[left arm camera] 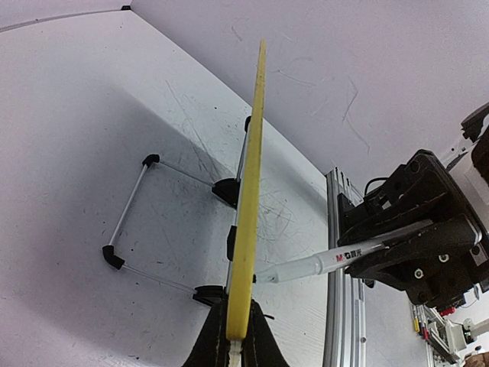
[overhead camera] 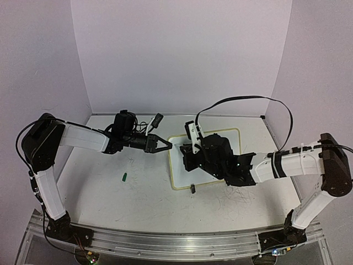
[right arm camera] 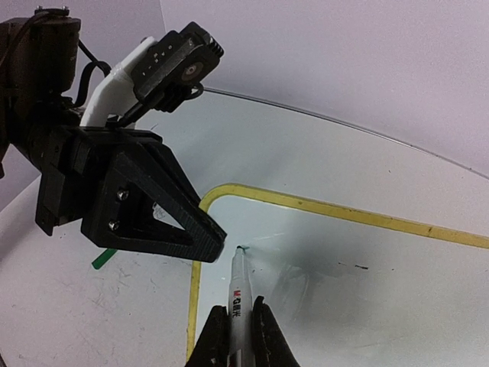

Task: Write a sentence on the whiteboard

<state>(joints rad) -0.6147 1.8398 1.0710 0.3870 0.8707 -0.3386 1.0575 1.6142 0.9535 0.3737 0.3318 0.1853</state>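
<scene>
My left jaws are closed tight on the left edge of the whiteboard (overhead camera: 179, 165). They pinch its thin yellow frame (left arm camera: 246, 252), which rises edge-on from the bottom centre of the left wrist view. The board sits in the middle of the overhead frame on the counter (overhead camera: 110, 199). Its wire legs with black clip feet (left arm camera: 130, 222) show to the left of that edge. I cannot tell whether it lies flat or is propped on them.

My right jaws are shut around a marker (right arm camera: 238, 294), with the barrel gripped between them at the bottom of the right wrist view. The tip is down on the white surface just inside the board's upper left corner, close beside my left jaws. A small green piece (overhead camera: 125, 176), most likely the marker's cap, lies on the counter to the left of the board, well apart from it.

As I judge it, only the preparation is done: the marker is uncapped, the board is steadied and the tip is placed. I see no letters, only a dark fleck or two that may not be ink, and my right arm hides much of the board from above. The whole sentence is left to write.
</scene>
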